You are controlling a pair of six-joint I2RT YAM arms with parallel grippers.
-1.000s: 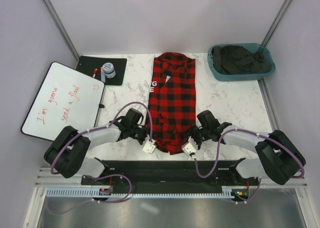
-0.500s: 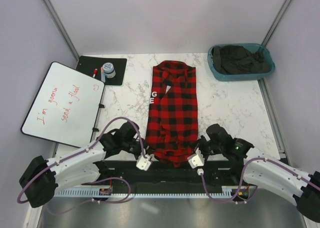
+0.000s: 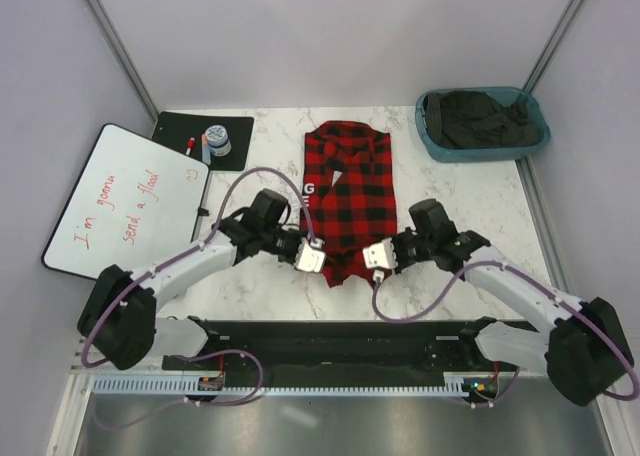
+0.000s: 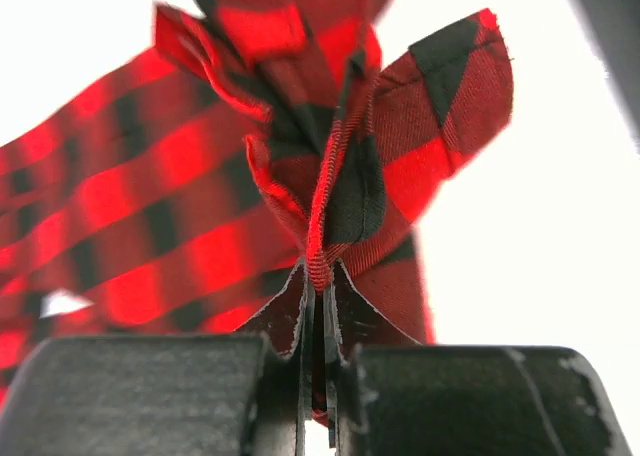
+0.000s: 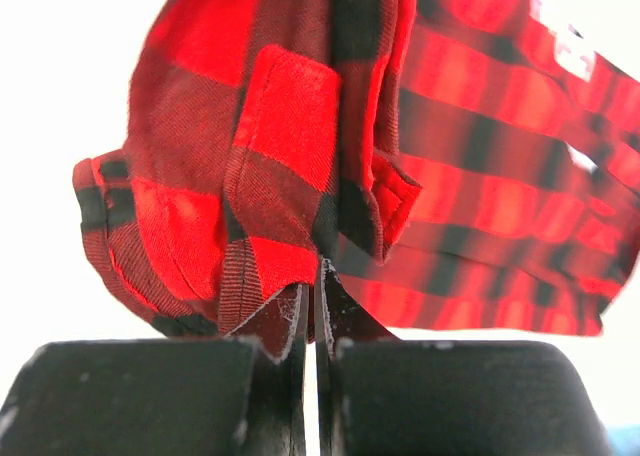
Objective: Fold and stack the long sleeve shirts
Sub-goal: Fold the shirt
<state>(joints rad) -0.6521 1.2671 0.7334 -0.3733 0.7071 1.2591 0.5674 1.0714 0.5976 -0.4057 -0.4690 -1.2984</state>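
A red-and-black check flannel shirt (image 3: 345,191) lies lengthwise on the marble table, collar at the far end, white label showing. My left gripper (image 3: 318,257) is shut on the shirt's near left hem corner (image 4: 330,216). My right gripper (image 3: 372,258) is shut on the near right hem corner (image 5: 290,206). Both hold the hem lifted off the table, over the shirt's lower part. The fabric bunches above each pair of closed jaws.
A teal basket (image 3: 483,124) with dark clothes stands at the back right. A whiteboard (image 3: 125,201) with red writing lies at the left. A black mat (image 3: 203,139) with a small jar and a marker is at the back left.
Both grippers pulled the hem toward the near edge, then lifted it and carried it away from the bases toward the collar. The shirt's near end is now folded up over itself.
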